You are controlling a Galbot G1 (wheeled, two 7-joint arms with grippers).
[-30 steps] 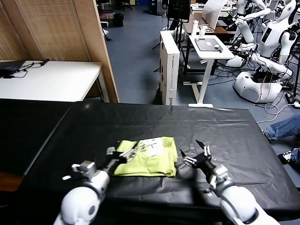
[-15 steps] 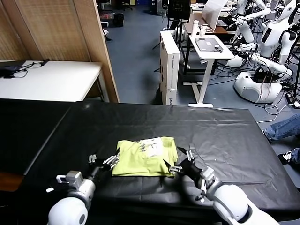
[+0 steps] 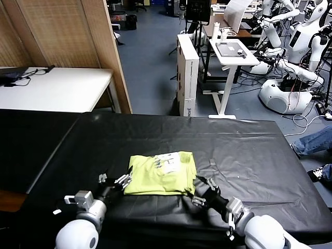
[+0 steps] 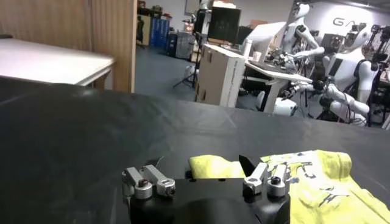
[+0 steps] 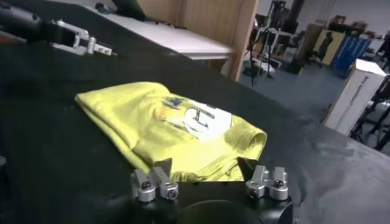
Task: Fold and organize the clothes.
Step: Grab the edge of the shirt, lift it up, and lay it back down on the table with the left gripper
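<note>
The lime yellow-green T-shirt [image 3: 162, 174] lies folded into a compact rectangle on the black table [image 3: 259, 150], with a white print on top. My left gripper [image 3: 116, 182] is open and empty, at the shirt's near left corner. In the left wrist view its gripper [image 4: 198, 173] points at that corner of the shirt [image 4: 304, 182]. My right gripper [image 3: 199, 189] is open and empty, at the shirt's near right corner. In the right wrist view the folded edge of the shirt [image 5: 170, 122] lies just in front of the open gripper [image 5: 206, 167].
A white table [image 3: 52, 88] and a wooden partition [image 3: 98, 46] stand at the back left. A tall cardboard box [image 3: 188, 72], a white standing desk [image 3: 231, 52] and other robots [image 3: 295, 52] stand beyond the table's far edge.
Both grippers drew back from on top of the shirt towards the table's near edge. The shirt stays folded in place.
</note>
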